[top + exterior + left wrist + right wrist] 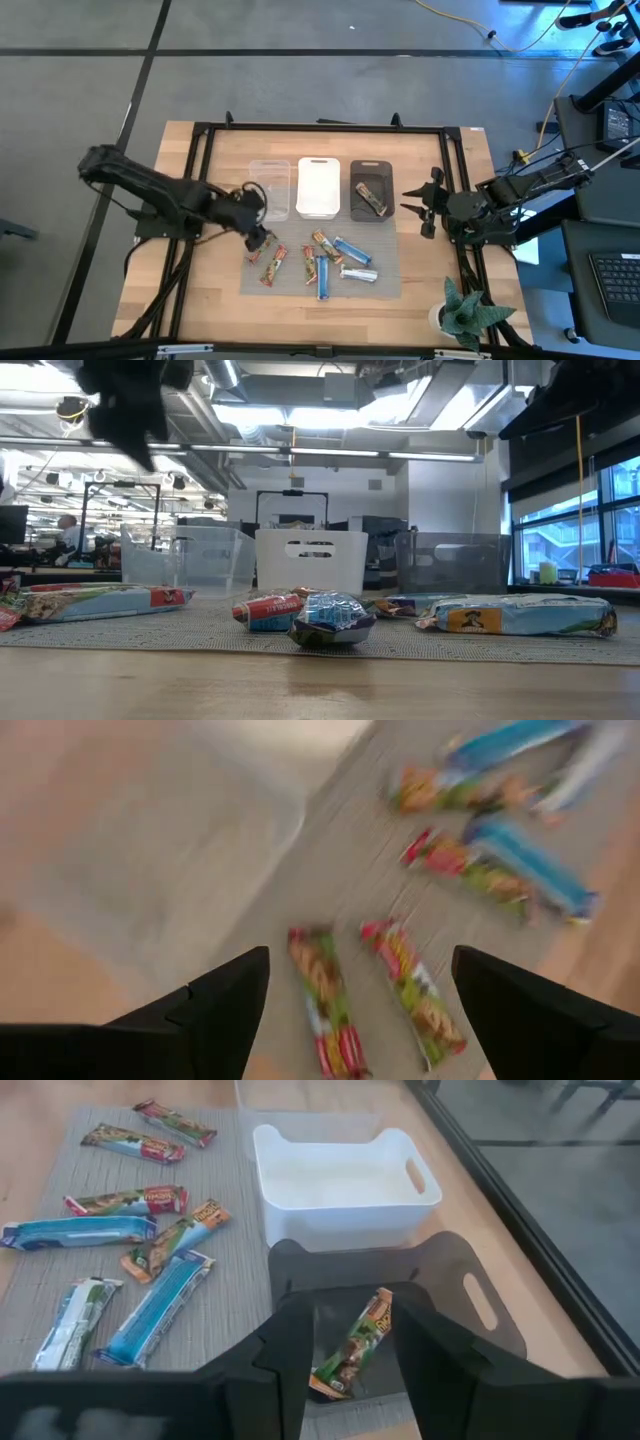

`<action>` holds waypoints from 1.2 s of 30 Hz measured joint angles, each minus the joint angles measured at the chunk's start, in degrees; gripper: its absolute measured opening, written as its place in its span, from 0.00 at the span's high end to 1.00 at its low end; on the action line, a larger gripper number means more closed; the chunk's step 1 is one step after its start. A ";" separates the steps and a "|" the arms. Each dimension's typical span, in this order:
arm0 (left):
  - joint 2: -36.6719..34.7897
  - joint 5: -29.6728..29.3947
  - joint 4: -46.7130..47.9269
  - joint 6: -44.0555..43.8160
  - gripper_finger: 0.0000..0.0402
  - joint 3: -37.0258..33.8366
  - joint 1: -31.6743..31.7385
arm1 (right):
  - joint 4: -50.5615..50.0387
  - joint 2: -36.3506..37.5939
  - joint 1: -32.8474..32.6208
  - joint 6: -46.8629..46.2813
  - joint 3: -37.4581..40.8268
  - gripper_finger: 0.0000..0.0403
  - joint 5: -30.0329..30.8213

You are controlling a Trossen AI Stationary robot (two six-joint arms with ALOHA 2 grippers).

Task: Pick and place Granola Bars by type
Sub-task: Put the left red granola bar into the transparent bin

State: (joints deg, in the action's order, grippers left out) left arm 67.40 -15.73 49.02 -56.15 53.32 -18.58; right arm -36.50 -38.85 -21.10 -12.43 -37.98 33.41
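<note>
Several granola bars lie flat on a grey mat point(385, 285): two red-green ones point(257, 250) point(274, 265) at its left, blue ones point(321, 277) point(352, 252) and a silver-blue one point(358, 273) further right. A brown-orange bar point(358, 1345) lies in the dark bin point(388, 172). My left gripper point(262, 238) hangs open above the two red-green bars point(325, 1000) point(415, 990), tilted down and clear of them. My right gripper point(425, 210) stands open, holding nothing, off the dark bin's right side, pointing at the bin point(480, 1295).
A clear bin point(268, 185), a white bin point(318, 187) and the dark bin stand in a row at the mat's far edge. A potted plant point(465, 312) sits at the near right corner. Black frame rails point(300, 128) run round the table.
</note>
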 joint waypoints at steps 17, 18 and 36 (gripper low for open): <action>23.50 4.99 -0.55 -24.94 0.24 0.09 -6.68 | 0.67 0.00 0.00 0.99 0.00 0.65 0.01; 24.13 5.18 -0.57 -25.14 0.24 0.09 -6.45 | 0.67 0.00 0.00 0.99 0.00 0.65 0.01; 29.14 8.11 -7.14 -23.73 0.24 0.09 -5.95 | 0.65 -0.04 0.00 0.77 0.00 0.65 -0.39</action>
State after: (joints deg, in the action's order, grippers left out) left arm 96.53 -7.62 41.87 -79.88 53.41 -24.53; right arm -35.86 -38.89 -21.10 -11.66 -37.98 33.01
